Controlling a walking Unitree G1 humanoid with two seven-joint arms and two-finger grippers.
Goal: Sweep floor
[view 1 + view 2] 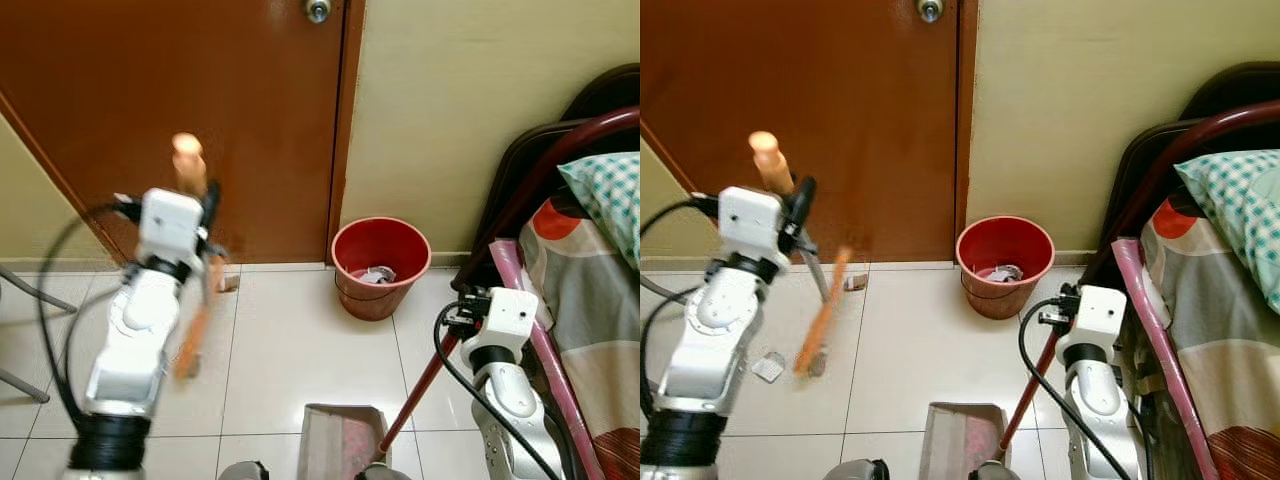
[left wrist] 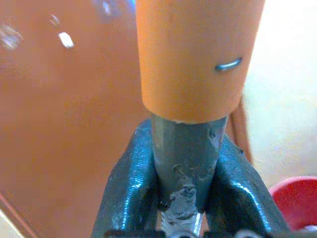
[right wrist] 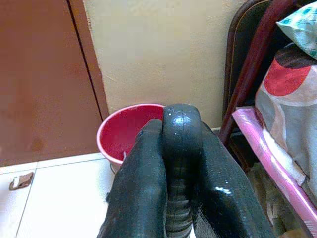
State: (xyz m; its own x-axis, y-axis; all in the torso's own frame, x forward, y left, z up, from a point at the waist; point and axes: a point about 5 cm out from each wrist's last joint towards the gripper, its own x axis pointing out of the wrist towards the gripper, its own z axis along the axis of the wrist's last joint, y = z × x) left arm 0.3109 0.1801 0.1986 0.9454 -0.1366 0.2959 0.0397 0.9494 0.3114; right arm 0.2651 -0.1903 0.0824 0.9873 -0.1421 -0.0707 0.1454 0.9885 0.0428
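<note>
Broom handle clamped in left end effector — dustpan below.

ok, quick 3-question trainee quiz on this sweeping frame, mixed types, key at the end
1. True or false: the red bucket stands by the brown door.
2. The right end effector grips: A) pillow B) dustpan handle C) bucket rim.
3. Fill in: the left end effector is shut on the ____ broom handle.

Key: 1 true; 2 B; 3 orange.
</note>
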